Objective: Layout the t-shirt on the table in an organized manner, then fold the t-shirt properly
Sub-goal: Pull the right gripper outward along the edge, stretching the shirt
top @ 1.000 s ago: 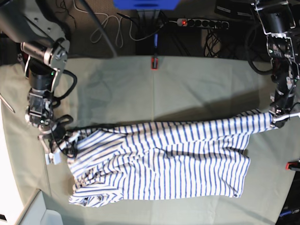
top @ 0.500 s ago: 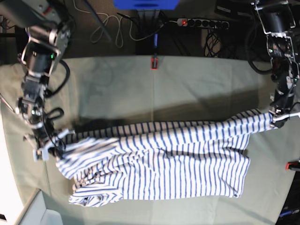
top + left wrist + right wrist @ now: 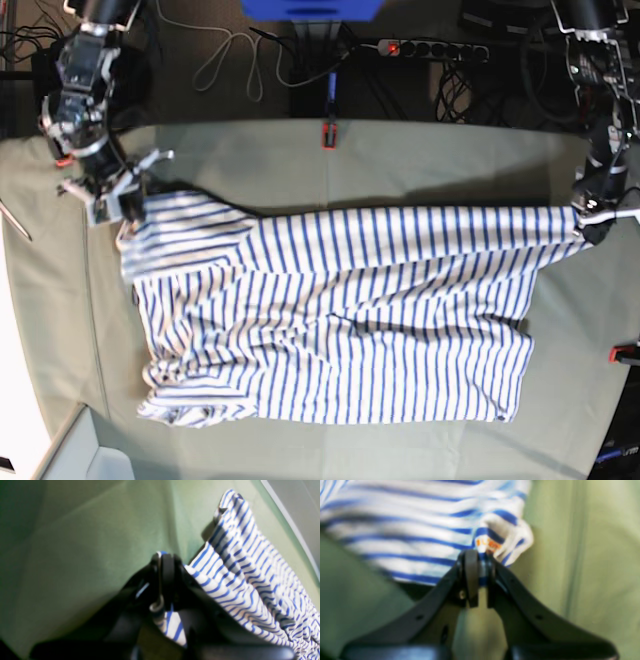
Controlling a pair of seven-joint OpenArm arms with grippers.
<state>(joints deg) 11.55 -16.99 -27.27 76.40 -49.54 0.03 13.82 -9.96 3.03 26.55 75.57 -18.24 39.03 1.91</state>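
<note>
Striped cloth of the t-shirt (image 3: 340, 320) lies stretched across the table (image 3: 400, 170) between our left gripper (image 3: 590, 222) and right gripper (image 3: 118, 203), both pinching corners; overpulling could slip one free.

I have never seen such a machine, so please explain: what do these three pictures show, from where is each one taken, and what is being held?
This is a robot with two arms. One picture looks down from above on a table covered in pale green cloth. The other two come from small cameras mounted on each wrist, so they look along the pincers. On the table lies a white t-shirt with blue stripes. The left pincer is shut on one corner of the shirt, and the right pincer is shut on the opposite corner. Between them the top edge is stretched out. Cables and a power strip lie behind the table.
</note>
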